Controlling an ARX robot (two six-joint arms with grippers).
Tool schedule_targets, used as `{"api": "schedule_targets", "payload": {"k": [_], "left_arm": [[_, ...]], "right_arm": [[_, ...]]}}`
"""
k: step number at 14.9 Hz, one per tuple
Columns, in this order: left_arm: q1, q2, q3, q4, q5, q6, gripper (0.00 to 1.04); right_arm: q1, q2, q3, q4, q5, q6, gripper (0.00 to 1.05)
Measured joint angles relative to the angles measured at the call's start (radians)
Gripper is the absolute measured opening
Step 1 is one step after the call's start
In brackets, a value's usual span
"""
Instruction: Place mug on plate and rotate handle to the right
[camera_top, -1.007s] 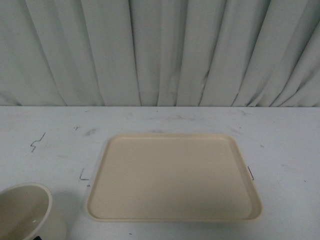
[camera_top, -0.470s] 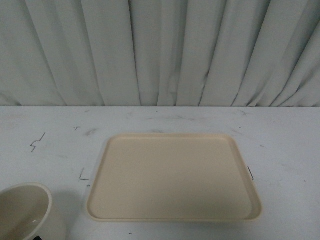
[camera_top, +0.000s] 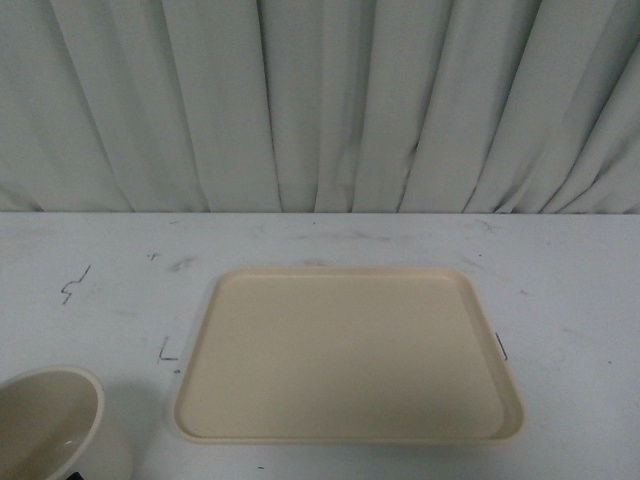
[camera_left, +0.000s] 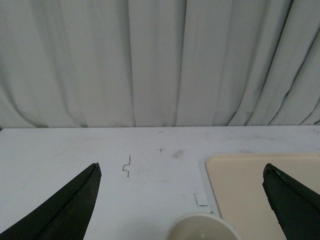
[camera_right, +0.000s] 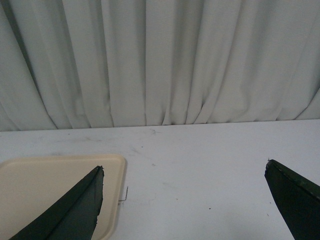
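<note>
The cream-white mug (camera_top: 55, 425) stands on the table at the near left corner of the front view, cut off by the frame edge; a sliver of black shows at its base, and I cannot tell if that is the handle. The beige plate (camera_top: 350, 352) lies flat and bare in the middle of the table, to the right of the mug. In the left wrist view my left gripper (camera_left: 182, 167) is open, with the mug's rim (camera_left: 202, 227) between and just before its fingers and the plate (camera_left: 250, 195) beside it. My right gripper (camera_right: 184, 169) is open over bare table, the plate's corner (camera_right: 55, 190) at one side.
The white table (camera_top: 90, 300) carries small dark marks (camera_top: 72, 285) left of the plate. A pleated grey-white curtain (camera_top: 320, 100) closes off the far edge of the table. Neither arm shows in the front view.
</note>
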Motion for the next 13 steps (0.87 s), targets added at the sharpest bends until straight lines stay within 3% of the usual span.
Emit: {"api": "schedule_targets", "payload": {"k": [13], "left_arm": [[0.0,0.0,0.0,0.0,0.0,0.0,0.98]], "right_arm": [[0.0,0.0,0.0,0.0,0.0,0.0,0.98]]}}
